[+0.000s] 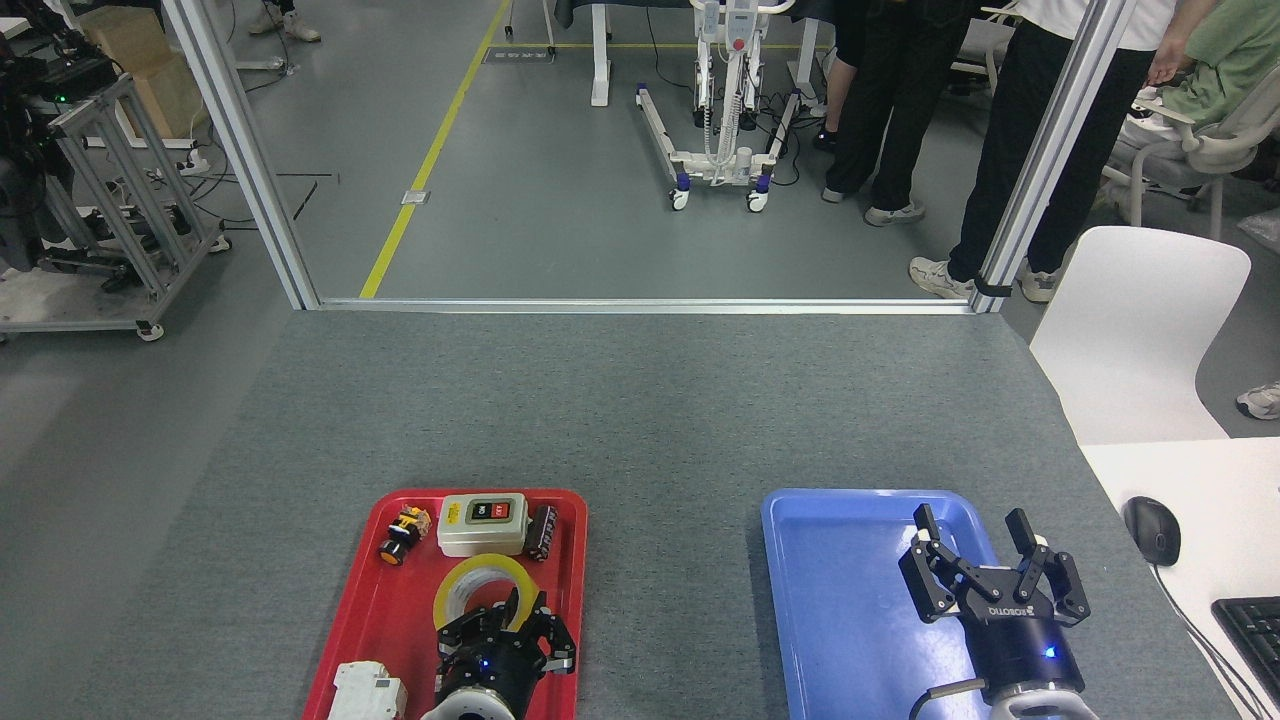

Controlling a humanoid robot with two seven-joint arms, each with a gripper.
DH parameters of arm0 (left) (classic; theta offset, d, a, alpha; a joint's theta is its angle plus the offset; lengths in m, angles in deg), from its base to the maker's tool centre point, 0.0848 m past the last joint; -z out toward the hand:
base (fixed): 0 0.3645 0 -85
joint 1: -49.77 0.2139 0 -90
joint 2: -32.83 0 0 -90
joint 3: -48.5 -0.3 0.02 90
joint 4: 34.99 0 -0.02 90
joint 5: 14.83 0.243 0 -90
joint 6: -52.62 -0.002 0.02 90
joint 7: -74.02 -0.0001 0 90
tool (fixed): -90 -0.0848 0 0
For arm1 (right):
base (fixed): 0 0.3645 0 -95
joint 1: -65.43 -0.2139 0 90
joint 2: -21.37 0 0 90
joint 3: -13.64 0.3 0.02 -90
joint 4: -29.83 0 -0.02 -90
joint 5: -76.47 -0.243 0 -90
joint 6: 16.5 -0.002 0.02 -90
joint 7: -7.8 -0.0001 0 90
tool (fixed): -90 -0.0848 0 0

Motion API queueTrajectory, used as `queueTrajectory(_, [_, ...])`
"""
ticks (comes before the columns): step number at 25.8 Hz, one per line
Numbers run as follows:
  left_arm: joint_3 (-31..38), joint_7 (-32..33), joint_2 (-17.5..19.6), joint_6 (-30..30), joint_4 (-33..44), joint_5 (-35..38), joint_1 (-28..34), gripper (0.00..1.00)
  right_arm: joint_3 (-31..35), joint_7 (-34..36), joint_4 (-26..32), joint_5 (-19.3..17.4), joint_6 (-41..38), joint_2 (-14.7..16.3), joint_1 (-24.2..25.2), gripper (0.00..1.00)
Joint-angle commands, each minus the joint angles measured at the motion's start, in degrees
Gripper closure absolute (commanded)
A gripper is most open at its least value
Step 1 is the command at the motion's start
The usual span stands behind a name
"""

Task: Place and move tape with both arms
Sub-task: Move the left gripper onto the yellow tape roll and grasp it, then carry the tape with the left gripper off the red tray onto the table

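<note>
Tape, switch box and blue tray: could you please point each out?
Tape [470,578]: head view, yellow far rim.
Switch box [482,535]: head view, white front face.
Blue tray [840,600]: head view, bare floor.

Red tray [400,600], blue tray [830,600]

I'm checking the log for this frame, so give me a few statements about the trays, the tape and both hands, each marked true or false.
1. The tape is in the red tray. True.
2. The right hand holds the tape. False: its fingers are spread and hold nothing, over the blue tray.
3. The left hand is at the tape's near side. True; a finger reaches into the ring.
4. The white switch box sits in the blue tray. False: it is in the red tray, just beyond the tape.
5. The blue tray holds several parts. False: nothing is seen lying in it.
</note>
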Motion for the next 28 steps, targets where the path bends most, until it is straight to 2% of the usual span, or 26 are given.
queueTrajectory(1, [-0.05, -0.33, 1.56, 3.39, 6.32, -0.12, 0.27, 1.00, 0.04, -0.03, 0.00, 0.10, 0.00, -0.01, -0.03, 0.01])
queueTrajectory(4, [-0.49, -0.24, 1.56, 8.30, 9.92, -0.12, 0.01, 1.00, -0.05, -0.03, 0.00, 0.27, 0.00, 0.07, -0.03, 0.01])
queueTrajectory(7, [-3.39, -0.33, -0.55, 12.53, 9.13, 0.06, -2.01, 1.00, 0.04, -0.03, -0.09, 0.36, 0.00, 0.16, -0.03, 0.01])
queueTrajectory(12, [-11.92, -0.24, -2.57, 12.35, 2.54, 0.67, -6.94, 1.00, 0.66, -0.12, -0.27, 0.36, 0.00, 0.51, 0.58, 0.01])
queueTrajectory(20, [-14.03, -0.33, -2.92, 12.61, -12.14, 0.85, -10.98, 1.00, 0.92, -0.12, -0.27, 0.36, 0.00, 0.51, 1.02, 0.01])
queueTrajectory(28, [-16.93, -0.24, -3.01, 12.44, -11.96, 0.94, -10.01, 1.00, 1.01, -0.12, -0.27, 0.54, 0.00, 0.51, 1.20, 0.01])
